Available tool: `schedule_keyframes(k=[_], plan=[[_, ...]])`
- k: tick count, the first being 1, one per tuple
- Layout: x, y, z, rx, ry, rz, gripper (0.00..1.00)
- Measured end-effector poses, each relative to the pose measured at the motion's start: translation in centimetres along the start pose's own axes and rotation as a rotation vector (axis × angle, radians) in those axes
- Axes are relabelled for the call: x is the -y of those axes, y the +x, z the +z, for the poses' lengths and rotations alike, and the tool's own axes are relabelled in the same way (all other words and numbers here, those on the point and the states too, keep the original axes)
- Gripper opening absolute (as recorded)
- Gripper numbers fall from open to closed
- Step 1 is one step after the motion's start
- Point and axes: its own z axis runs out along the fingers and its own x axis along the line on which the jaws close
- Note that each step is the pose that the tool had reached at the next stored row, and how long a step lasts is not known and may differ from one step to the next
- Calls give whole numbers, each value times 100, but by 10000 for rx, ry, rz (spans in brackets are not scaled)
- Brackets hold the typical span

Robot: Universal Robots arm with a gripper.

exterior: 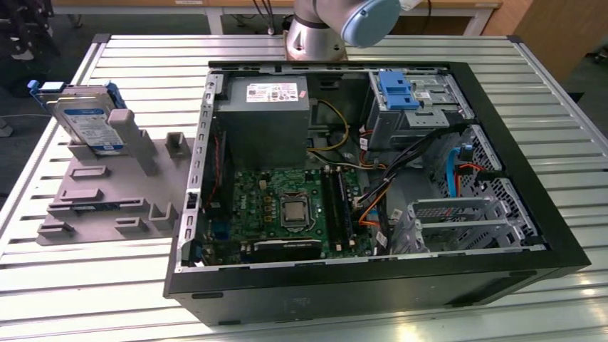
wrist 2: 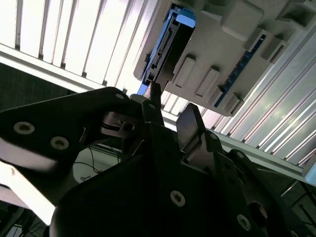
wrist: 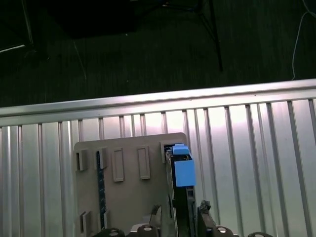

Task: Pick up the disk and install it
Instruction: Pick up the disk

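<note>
- My gripper (wrist 2: 170,116) is open. The two black fingers (wrist 2: 190,123) stand apart with a plain gap between them, and I have hold of nothing.
- The disk (wrist: 183,170) is straight ahead of my fingertips, edge-on to me, with the blue end of its carrier at the far side.
- In the first wrist view its thin dark edge runs in line with the gap between my fingers.
- In the second wrist view the disk (wrist 2: 165,47) sits beyond my fingertips. One fingertip overlaps the near blue corner of the carrier, and I cannot tell whether it touches.
- The disk stands in a slot of the grey fixture (wrist: 128,197), which spreads out ahead of me and to one side of the disk.
- The fixture rests on the slatted metal table (wrist: 247,148).
- In the exterior view the disk (exterior: 81,117) leans tilted in the fixture (exterior: 105,192) with its white-and-blue label showing. A grey post of the fixture stands just in front of it.
- There the fixture lies just beside the open computer case (exterior: 380,292), at the exterior view's left of it. The disk is outside the case.
- The base of my arm (exterior: 328,25) rises at the far side of the case.
</note>
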Motion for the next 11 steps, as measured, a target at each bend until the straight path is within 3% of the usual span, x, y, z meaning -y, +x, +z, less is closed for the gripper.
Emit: schedule_keyframes(k=[8,11], plan=[[-1,0,1,0,0,-2,65],[-37,4,16,3,32,-17,65]])
